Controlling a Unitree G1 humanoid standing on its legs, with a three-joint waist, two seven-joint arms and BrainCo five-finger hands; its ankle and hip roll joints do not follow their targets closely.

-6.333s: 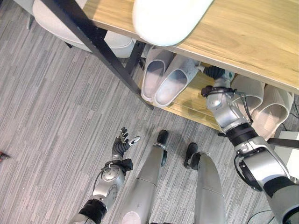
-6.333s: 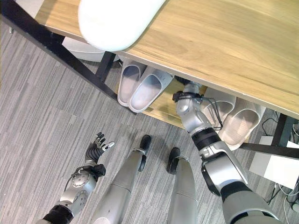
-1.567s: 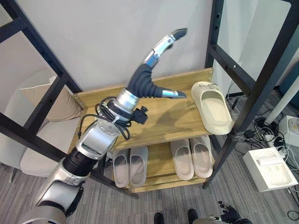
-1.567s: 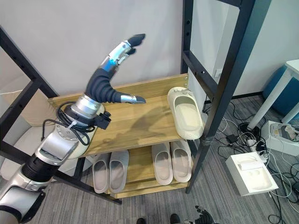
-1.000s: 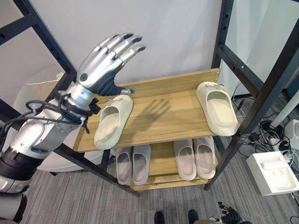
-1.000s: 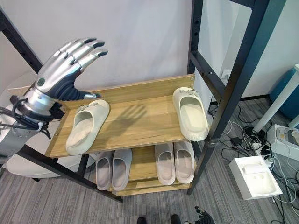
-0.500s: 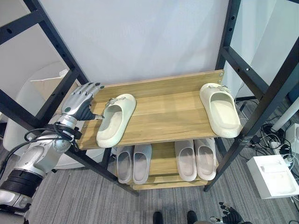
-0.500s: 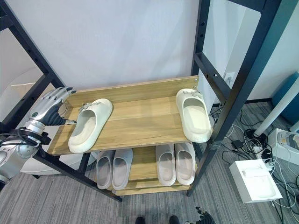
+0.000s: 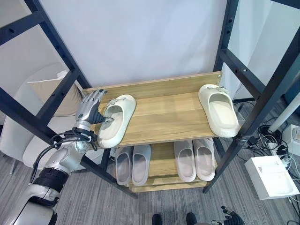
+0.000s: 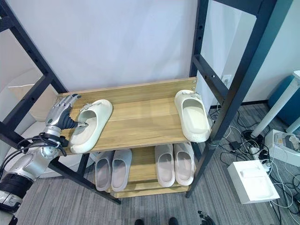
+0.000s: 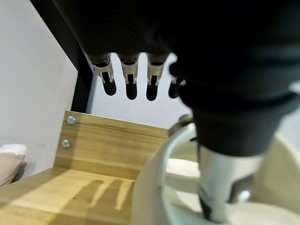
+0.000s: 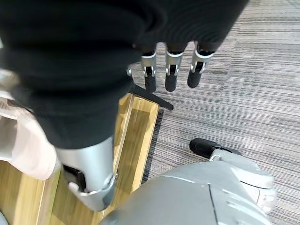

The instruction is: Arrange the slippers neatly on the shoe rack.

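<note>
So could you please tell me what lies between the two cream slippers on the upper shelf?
Nothing: in the left eye view, bare wood of the upper shelf runs between the left slipper and the right slipper.

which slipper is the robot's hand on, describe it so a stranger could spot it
On the wooden shoe rack, look at the upper shelf, left end. The cream slipper lies there slightly angled, with the left hand at its outer side, thumb inside its opening. Its cream twin sits alone at the right end.
</note>
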